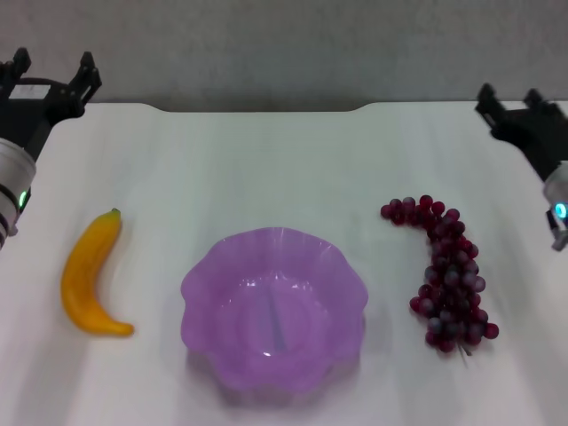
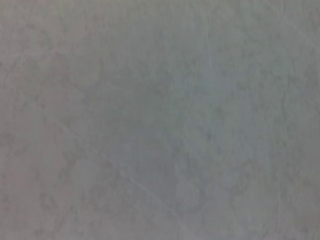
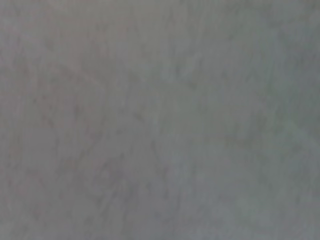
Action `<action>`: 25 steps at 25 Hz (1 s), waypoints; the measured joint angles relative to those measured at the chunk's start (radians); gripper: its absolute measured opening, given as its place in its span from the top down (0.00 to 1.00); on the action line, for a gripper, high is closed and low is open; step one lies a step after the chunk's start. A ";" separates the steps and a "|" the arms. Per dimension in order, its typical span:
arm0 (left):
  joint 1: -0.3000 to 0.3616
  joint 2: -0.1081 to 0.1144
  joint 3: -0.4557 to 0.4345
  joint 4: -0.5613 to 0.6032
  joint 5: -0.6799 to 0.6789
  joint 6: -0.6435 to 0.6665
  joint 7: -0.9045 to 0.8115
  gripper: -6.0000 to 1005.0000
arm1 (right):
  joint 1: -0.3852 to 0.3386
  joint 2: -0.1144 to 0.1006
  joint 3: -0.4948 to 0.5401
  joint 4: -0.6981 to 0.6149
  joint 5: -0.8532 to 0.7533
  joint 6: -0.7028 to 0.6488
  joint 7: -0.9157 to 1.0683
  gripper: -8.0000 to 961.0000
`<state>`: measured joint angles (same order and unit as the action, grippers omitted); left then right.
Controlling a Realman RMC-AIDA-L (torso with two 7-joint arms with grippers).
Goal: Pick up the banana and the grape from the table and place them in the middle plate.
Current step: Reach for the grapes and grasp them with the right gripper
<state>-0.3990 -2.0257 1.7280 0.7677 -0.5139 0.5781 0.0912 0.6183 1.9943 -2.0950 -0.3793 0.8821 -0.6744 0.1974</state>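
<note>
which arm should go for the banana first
Left, I'd say. The banana lies on the table left of the purple plate, on the same side as the left gripper. The right gripper sits beyond the grapes, so it would have to cross the plate.

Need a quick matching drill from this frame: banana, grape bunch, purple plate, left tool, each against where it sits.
Things:
1. banana
2. grape
3. middle plate
4. left tool

Places:
A. table's centre, near edge
B. raised over the far left corner
C. lying right of the plate
D. lying left of the plate

Pairs: 1-D, 2-C, 3-A, 4-B
</note>
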 joint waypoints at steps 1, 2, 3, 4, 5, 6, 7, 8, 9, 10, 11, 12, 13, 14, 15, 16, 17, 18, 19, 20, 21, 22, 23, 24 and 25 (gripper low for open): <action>0.002 0.000 0.000 0.000 0.000 0.000 0.003 0.13 | -0.004 -0.007 0.003 -0.029 0.000 0.048 0.000 0.21; 0.003 0.000 -0.001 0.000 0.000 0.000 0.005 0.13 | -0.007 -0.016 0.008 -0.059 0.000 0.099 -0.002 0.21; 0.003 0.000 -0.001 0.001 0.000 0.000 0.006 0.13 | -0.010 -0.026 0.013 -0.088 0.000 0.162 -0.004 0.21; 0.003 0.001 -0.001 0.003 0.000 0.000 0.006 0.13 | -0.010 -0.038 0.021 -0.121 0.000 0.235 -0.007 0.21; 0.003 0.001 -0.001 0.004 0.000 -0.001 0.006 0.13 | -0.009 -0.046 0.028 -0.141 0.000 0.286 -0.010 0.21; 0.003 0.001 -0.001 0.004 0.000 -0.001 0.005 0.13 | -0.008 -0.054 0.036 -0.164 0.000 0.339 -0.015 0.21; 0.003 0.001 -0.001 0.004 0.000 -0.001 0.004 0.13 | -0.009 -0.056 0.044 -0.182 0.000 0.370 -0.019 0.21; 0.004 0.001 -0.001 0.003 0.000 -0.001 0.004 0.13 | -0.014 -0.058 0.054 -0.205 0.000 0.399 -0.024 0.21; 0.005 0.001 -0.001 0.002 0.000 -0.001 0.004 0.13 | -0.025 -0.058 0.067 -0.230 0.000 0.431 -0.029 0.21; 0.006 0.002 -0.001 0.002 0.000 -0.001 0.005 0.13 | -0.040 -0.059 0.083 -0.258 0.000 0.461 -0.041 0.21; 0.008 0.002 -0.001 0.002 0.001 -0.001 0.006 0.13 | -0.052 -0.058 0.096 -0.279 0.000 0.485 -0.053 0.21; 0.010 0.002 -0.001 0.003 0.002 -0.001 0.007 0.13 | -0.066 -0.056 0.115 -0.302 0.000 0.512 -0.074 0.21; 0.012 0.002 -0.001 0.006 0.002 -0.001 0.008 0.13 | -0.077 -0.051 0.135 -0.314 0.000 0.535 -0.097 0.21; 0.014 0.002 -0.001 0.008 0.003 -0.001 0.008 0.13 | -0.085 -0.045 0.156 -0.321 0.000 0.555 -0.119 0.21; 0.015 0.002 -0.001 0.008 0.002 -0.001 0.008 0.13 | -0.089 -0.038 0.174 -0.321 0.000 0.573 -0.136 0.21; 0.015 0.002 -0.001 0.008 0.002 -0.001 0.009 0.13 | -0.093 -0.032 0.190 -0.322 0.000 0.593 -0.156 0.21; 0.016 0.002 -0.001 0.008 0.002 -0.001 0.009 0.13 | -0.098 -0.026 0.200 -0.324 0.000 0.611 -0.172 0.21; 0.016 0.003 -0.001 0.008 0.002 -0.002 0.009 0.13 | -0.104 -0.020 0.204 -0.327 0.000 0.622 -0.187 0.21; 0.016 0.003 -0.001 0.009 0.002 -0.002 0.009 0.13 | -0.108 -0.015 0.206 -0.329 0.000 0.629 -0.200 0.21; 0.017 0.004 -0.001 0.009 0.002 -0.002 0.008 0.13 | -0.112 -0.006 0.207 -0.330 0.000 0.629 -0.211 0.21; 0.017 0.004 -0.001 0.009 0.002 -0.002 0.008 0.13 | -0.114 0.001 0.207 -0.329 0.000 0.628 -0.219 0.21; 0.017 0.004 -0.003 0.009 0.002 -0.002 0.008 0.13 | -0.115 0.006 0.207 -0.327 0.000 0.626 -0.223 0.21; 0.017 0.004 -0.005 0.009 0.003 -0.002 0.008 0.13 | -0.116 0.007 0.206 -0.324 0.000 0.624 -0.226 0.21; 0.017 0.003 -0.008 0.010 0.005 -0.002 0.008 0.13 | -0.115 0.008 0.203 -0.319 0.000 0.624 -0.227 0.21; 0.016 0.001 -0.010 0.013 0.007 -0.002 0.009 0.13 | -0.112 0.008 0.200 -0.313 0.001 0.626 -0.227 0.21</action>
<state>-0.3825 -2.0244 1.7179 0.7804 -0.5067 0.5765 0.0998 0.5064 2.0019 -1.8951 -0.6920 0.8829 -0.0482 -0.0300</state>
